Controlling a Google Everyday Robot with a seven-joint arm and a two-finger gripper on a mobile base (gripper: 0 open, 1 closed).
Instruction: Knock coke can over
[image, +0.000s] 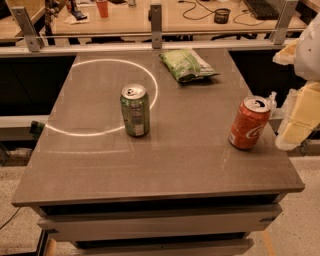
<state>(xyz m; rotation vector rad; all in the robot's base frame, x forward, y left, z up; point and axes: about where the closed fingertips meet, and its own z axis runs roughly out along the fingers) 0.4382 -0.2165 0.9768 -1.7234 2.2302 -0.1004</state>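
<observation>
**End effector** (299, 117): pale and blocky, at the right border of the view, just off the right edge of the worktop (165, 165). Whether it is released or clenched cannot be told; it grasps nothing visible.

**Coke can** (249, 123): one, standing on the worktop just left of the end effector with a narrow gap between them. It is close to the right edge (its top leans slightly rightward).

**Open room:** bare surface lies left of and in front of the coke can, out to the front edge.

**Green can** (135, 110): one, upright at mid-worktop, well apart from the coke can, on the arc of a light ring (155, 90).

**Bag** (187, 65): one, green, lying flat near the far edge.
</observation>
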